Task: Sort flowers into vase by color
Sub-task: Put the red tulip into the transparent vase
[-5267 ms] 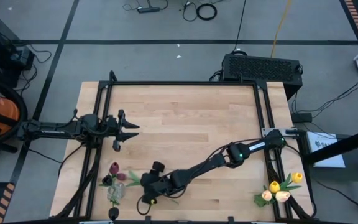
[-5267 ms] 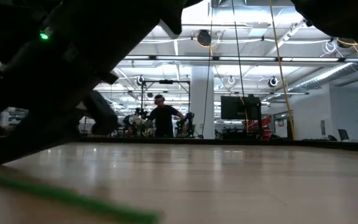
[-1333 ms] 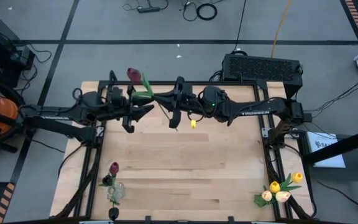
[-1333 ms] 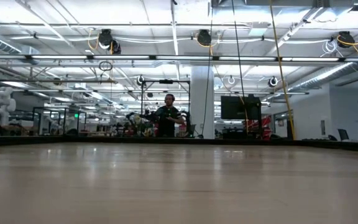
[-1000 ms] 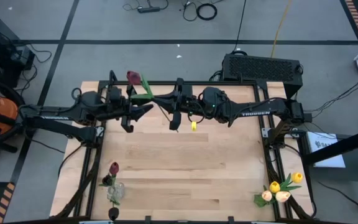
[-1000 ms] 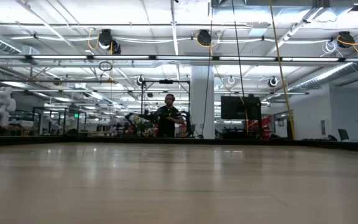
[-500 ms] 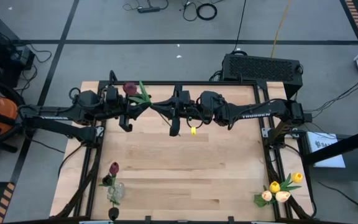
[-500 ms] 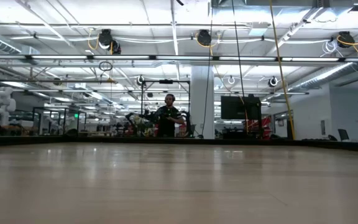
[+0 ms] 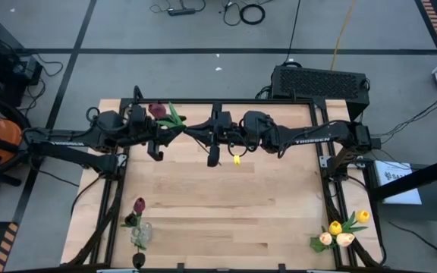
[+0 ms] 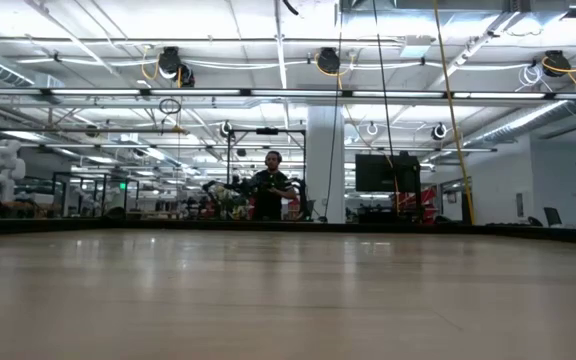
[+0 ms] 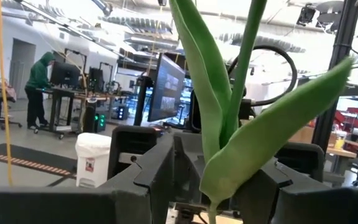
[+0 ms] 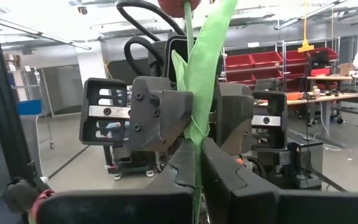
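Observation:
A dark red flower (image 9: 158,110) with green leaves (image 9: 174,117) is held high over the far part of the table, between both grippers. My left gripper (image 9: 173,130) reaches in from the left and is part open around the flower's leafy part. My right gripper (image 9: 190,130) reaches in from the right and is shut on the stem just below. In the right wrist view the flower's head (image 12: 179,5) shows at the top. A clear vase (image 9: 139,236) at the near left holds another dark red flower (image 9: 139,205). The low view shows neither gripper. My left gripper has the lower part of the leaves and the stem (image 11: 225,177) between its two fingers (image 12: 160,118), one on each side. It comes in level from the table's left. The flower stands up above the fingers, clear of the table. My right gripper pinches the thin stem (image 12: 196,163) just below the leaves between its two fingers. It comes in level from the table's right, fingers across the stem. The flower rises upright from the hold, lifted clear of the table.
Yellow and pale peach flowers (image 9: 344,231) stand in a bunch at the near right corner. A black frame (image 9: 218,101) runs round the table's far and side edges. Bare wood (image 9: 226,205) lies between the two bunches. A person (image 10: 268,195) stands far off in the room.
The flower has tipped while both grippers keep their place. Its head has come back from over the far edge toward the grippers, so it stands more upright now.

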Robot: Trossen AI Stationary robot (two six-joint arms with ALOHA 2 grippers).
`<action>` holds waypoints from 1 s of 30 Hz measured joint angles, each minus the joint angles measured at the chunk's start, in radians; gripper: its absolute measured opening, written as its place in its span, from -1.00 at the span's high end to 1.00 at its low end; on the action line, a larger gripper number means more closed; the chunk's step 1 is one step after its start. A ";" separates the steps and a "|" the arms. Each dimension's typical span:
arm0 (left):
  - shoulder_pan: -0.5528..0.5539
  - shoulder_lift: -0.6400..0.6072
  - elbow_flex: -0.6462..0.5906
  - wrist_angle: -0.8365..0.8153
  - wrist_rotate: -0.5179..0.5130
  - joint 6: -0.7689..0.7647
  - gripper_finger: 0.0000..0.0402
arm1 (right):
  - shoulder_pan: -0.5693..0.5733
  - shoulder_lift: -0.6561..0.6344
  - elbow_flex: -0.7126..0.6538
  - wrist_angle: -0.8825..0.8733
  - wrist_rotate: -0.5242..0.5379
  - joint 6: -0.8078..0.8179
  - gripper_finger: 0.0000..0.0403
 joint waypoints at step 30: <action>0.032 -0.055 -0.001 -0.071 0.030 0.056 0.95 | -0.036 -0.096 0.000 -0.470 0.024 0.108 0.12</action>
